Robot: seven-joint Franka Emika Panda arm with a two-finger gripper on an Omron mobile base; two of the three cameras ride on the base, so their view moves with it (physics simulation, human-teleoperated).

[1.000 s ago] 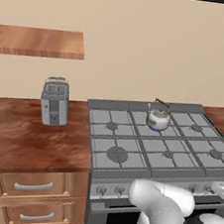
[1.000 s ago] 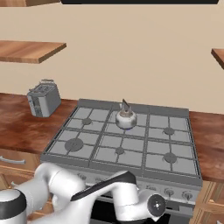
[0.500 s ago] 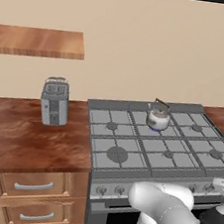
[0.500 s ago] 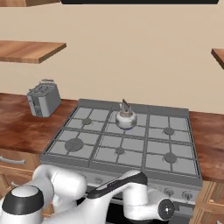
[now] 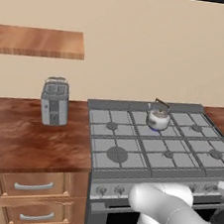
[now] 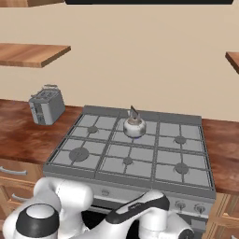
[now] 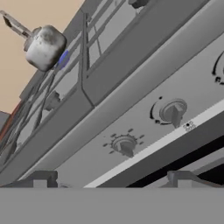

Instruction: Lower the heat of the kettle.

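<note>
A: Where is the kettle at this moment?

B: It stands upright on the stove, on the middle burner of the back row. In the right base view the kettle is at about 12 o'clock from the centre of the grates. A small blue flame is visible just under it in the hand view.

A: Which way does it point?

B: Its body is round and squat, so its long axis is not clear. The thin dark handle rises from the top and leans a little to 11 o'clock in the right base view. I cannot tell where the spout is.

A: And the pincer?

B: Its two finger tips stand wide apart and hold nothing. It is low, in front of the stove's control panel. Two knobs lie just ahead of it, one at 12 o'clock and the other at 1 o'clock.

A: What else is there?

B: A boxy silver toaster on the wooden bench, at 9 o'clock from the stove.
</note>
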